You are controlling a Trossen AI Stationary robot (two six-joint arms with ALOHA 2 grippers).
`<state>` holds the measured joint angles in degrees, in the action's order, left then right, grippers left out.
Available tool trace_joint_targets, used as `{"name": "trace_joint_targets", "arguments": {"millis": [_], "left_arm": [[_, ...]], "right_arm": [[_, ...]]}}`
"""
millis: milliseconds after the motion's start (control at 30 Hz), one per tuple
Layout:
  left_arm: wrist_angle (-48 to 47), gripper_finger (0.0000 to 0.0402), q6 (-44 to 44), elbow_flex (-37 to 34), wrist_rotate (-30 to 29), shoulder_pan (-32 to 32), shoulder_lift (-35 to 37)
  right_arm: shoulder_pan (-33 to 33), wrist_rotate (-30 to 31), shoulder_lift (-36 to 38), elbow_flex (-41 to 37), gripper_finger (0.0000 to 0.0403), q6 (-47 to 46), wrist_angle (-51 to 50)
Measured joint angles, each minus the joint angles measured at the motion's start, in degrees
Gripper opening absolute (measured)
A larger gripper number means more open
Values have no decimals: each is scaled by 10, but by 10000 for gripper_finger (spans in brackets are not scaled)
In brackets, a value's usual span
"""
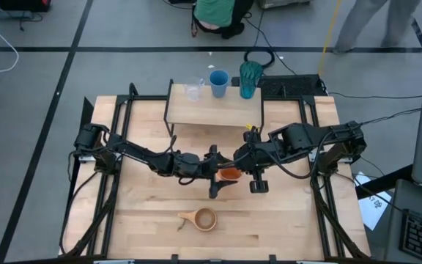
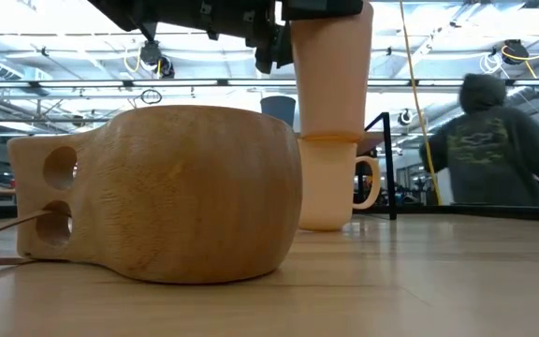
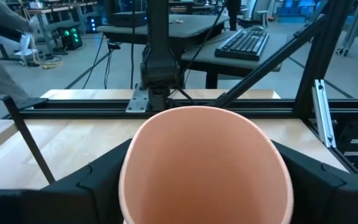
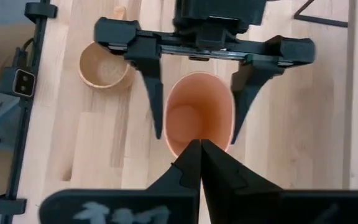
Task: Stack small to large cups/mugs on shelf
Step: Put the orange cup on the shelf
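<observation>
The orange-brown tumbler (image 2: pixel 331 75) stands upright with its lower end inside the orange handled mug (image 2: pixel 329 185), which rests on the table at its middle. My left gripper (image 4: pixel 197 134) reaches in level and has its fingers around the tumbler (image 1: pixel 229 174). My right gripper (image 4: pixel 199 149) points down, shut, over the tumbler's rim on the side away from the left gripper. The tan wooden cup (image 1: pixel 204 218) rests on the table toward the near edge. The clear glass (image 1: pixel 193 90), blue cup (image 1: pixel 219 82) and teal tumbler (image 1: pixel 250 79) stand on the shelf (image 1: pixel 215 110). My left gripper has the tumbler's upper part (image 4: pixel 168 124) between its two fingers, one on the near side and one on the far side. It comes level from the table's left. The tumbler stays upright, its lower end inside the mug. My right gripper's shut fingertips (image 4: pixel 191 155) cover the rim; whether they touch it I cannot tell.
The shelf stands at the table's far edge. The wooden cup (image 2: pixel 157 192) lies close to the near edge, left of the mug. People (image 2: pixel 499 140) move in the room beyond the table. Black frame rails (image 1: pixel 116 183) run along both table sides.
</observation>
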<state>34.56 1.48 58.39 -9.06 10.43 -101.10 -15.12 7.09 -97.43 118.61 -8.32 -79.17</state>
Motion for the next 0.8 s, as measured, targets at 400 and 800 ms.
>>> {"name": "trace_joint_targets", "arguments": {"millis": [400, 800], "left_arm": [[0, 325, -5, 0, 1, 0, 0], [0, 320, -13, 0, 2, 2, 0]], "right_arm": [[-9, -86, 0, -138, 126, 64, 99], [1, -82, 0, -178, 189, 159, 131]]}}
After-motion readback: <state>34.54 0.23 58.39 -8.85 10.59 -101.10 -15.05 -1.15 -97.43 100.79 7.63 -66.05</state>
